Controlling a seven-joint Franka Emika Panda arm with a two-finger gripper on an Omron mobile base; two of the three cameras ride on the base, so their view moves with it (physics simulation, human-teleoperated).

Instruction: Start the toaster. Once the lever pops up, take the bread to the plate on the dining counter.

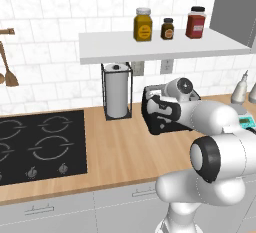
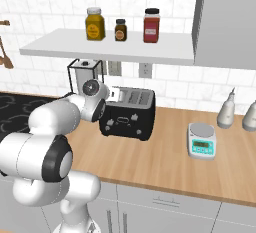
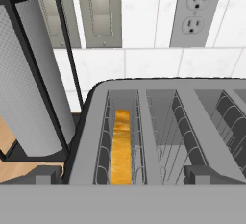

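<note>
Presently, item: toaster [image 2: 127, 113], black, on the wood counter [image 1: 115, 152] below the shelf [image 2: 110, 47]; bread [image 3: 121, 147] sunk in its leftmost slot; my gripper [image 3: 123, 176] spread wide above it, holding nothing; risk, as I judge: fingers catching the slot wires, or the wrist clipping the paper towel stand [image 3: 38, 74] just beside; open room lies toward the scale [image 2: 202, 141]; shelf edge overhead limits lifting.
</note>
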